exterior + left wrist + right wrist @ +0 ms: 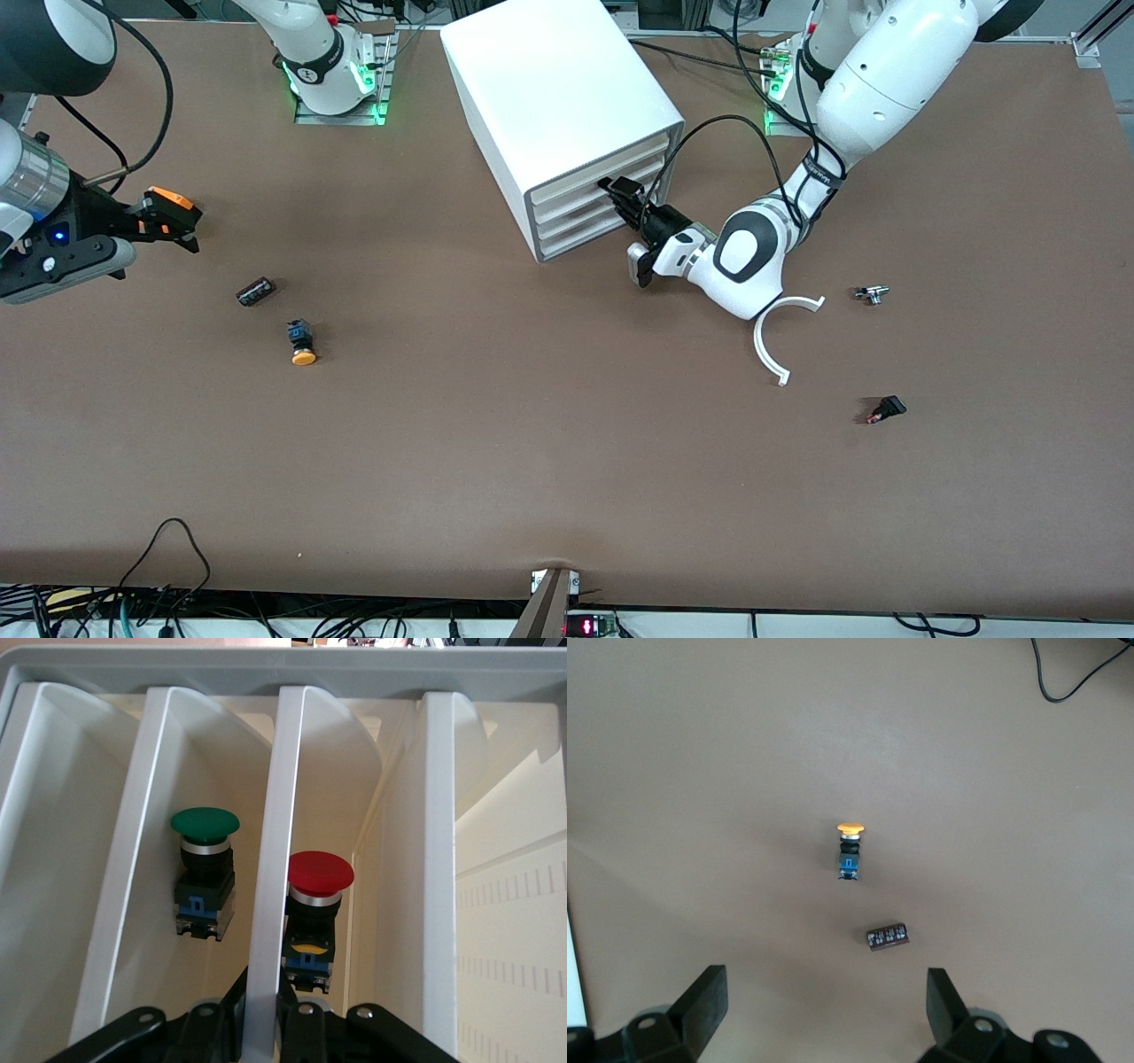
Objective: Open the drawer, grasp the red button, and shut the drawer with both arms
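The red-capped button (319, 904) lies in a compartment of the white drawer (266, 930), cap toward its side.

Left arm (886, 80): glossy white rounded shells, small dark screw holes dotted along the upper segment. A black band with white lettering is seen at the joint above the wrist; a grey oval inset with a black border is set into the wrist shell (749, 257). A black cable is looped from the forearm to the left pincer (617, 197), which is black, mounted behind a white and silver flange.

Right arm (35, 195): a brushed silver cylinder and black housing bearing a small blue light are shown. The right pincer (177, 217) is black with an orange part on top. Green lights are lit at both bases.
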Controlling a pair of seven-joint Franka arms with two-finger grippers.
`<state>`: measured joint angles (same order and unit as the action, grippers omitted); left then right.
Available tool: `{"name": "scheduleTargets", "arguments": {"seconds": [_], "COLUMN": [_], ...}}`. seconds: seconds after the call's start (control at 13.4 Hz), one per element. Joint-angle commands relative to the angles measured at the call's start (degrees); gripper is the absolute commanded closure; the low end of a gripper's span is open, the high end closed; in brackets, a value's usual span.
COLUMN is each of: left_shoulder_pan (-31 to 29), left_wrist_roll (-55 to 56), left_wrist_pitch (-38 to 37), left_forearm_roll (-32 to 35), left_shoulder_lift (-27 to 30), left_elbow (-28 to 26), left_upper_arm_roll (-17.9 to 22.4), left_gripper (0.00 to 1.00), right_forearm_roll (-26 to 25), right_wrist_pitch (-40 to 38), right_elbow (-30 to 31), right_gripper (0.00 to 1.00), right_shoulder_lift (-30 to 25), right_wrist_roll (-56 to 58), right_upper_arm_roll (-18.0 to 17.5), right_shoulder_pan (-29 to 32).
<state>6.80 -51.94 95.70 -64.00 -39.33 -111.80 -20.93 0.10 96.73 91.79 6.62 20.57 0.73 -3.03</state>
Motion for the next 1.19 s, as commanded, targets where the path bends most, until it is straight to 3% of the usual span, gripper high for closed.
{"name": "scheduleTargets", "arguments": {"seconds": [0.0, 0.45, 0.82, 1.12], "left_shoulder_pan": [-0.29, -0.56, -0.91, -1.09], "left_wrist_roll": [0.79, 1.05, 3.33, 3.95], "left_wrist_pitch": [0.45, 0.54, 0.45, 0.36], "left_forearm_roll": [-1.48, -1.83, -1.74, -1.74], "left_shoulder_lift": [-0.22, -0.4, -0.4, -0.4], "left_elbow": [1.14, 3.43, 5.45, 6.42], "left_upper_arm_roll": [0.71, 3.78, 6.07, 7.74], "left_gripper": [0.94, 0.94, 0.94, 0.94], "right_forearm_roll": [-0.8, 0.25, 5.34, 7.19], "right_wrist_pitch": [-0.4, -0.66, 0.13, 0.21], "right_elbow": [-1.17, -1.17, -3.88, -7.15], "right_gripper": [0.01, 0.01, 0.01, 0.01], "right_shoulder_lift": [2.77, 4.27, 7.51, 10.69], "right_wrist_roll": [-0.36, 3.69, 1.75, -10.95], "right_upper_arm_roll": [-0.81, -1.16, -1.25, -1.25], "right_shoulder_pan": [0.83, -0.21, -3.03, -8.2]}}
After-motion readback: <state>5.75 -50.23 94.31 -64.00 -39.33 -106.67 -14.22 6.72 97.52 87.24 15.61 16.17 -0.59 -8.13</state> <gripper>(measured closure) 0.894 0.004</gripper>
